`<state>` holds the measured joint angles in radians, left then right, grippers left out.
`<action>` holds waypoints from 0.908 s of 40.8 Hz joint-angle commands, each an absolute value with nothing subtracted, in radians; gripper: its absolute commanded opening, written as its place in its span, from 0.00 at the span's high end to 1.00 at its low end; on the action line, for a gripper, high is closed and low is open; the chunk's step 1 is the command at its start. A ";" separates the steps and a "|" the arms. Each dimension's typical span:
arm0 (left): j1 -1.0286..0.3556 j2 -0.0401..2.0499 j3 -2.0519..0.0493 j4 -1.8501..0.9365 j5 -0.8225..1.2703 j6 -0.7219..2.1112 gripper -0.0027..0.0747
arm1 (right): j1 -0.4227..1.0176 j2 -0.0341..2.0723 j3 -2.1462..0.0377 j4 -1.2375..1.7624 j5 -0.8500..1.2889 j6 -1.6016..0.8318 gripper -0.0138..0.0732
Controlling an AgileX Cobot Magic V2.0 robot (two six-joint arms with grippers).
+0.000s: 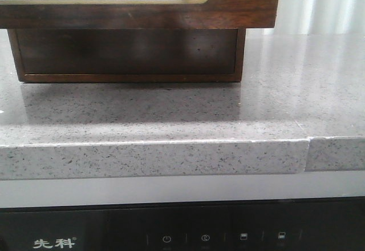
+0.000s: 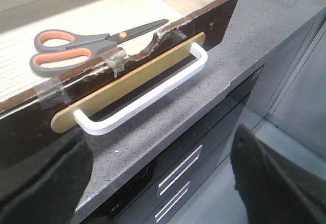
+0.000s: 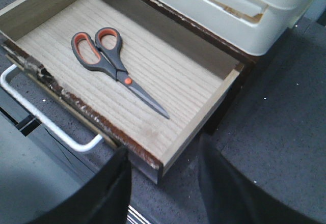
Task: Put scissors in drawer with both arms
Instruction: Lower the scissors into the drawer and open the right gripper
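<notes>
The scissors [image 3: 113,66], grey handles with orange-lined loops and dark blades, lie flat on the pale wood floor of the open drawer [image 3: 196,119]. They also show in the left wrist view [image 2: 86,43], behind the dark brown drawer front [image 2: 168,35] with its chipped notch and white handle [image 2: 147,94]. My left gripper [image 2: 160,178] is open and empty, in front of the drawer front over the counter edge. My right gripper [image 3: 163,183] is open and empty, above the drawer's front corner. In the front view only the drawer front [image 1: 245,3] shows; neither gripper is seen.
The drawer belongs to a dark wooden box [image 1: 125,54] on a grey speckled counter [image 1: 171,120]. A cream plastic case [image 3: 229,5] sits on the box. Below the counter edge are dark cabinet drawers with metal handles [image 2: 178,170] and an appliance panel [image 1: 171,234].
</notes>
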<state>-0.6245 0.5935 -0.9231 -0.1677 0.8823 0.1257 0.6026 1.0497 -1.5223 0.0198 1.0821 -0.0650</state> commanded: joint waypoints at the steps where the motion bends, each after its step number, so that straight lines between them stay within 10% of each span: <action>1: -0.632 0.599 -0.954 -0.182 0.806 0.117 0.26 | 0.598 0.906 -1.402 0.020 0.966 -0.057 0.44; 37: -0.632 0.599 -0.954 -0.193 0.806 0.117 0.27 | 0.598 0.501 -1.044 0.019 0.937 -0.057 0.45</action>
<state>-0.6245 0.5935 -0.9231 -0.1732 0.8823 0.1257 0.6026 0.4949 -1.0242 0.0198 1.0214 -0.0589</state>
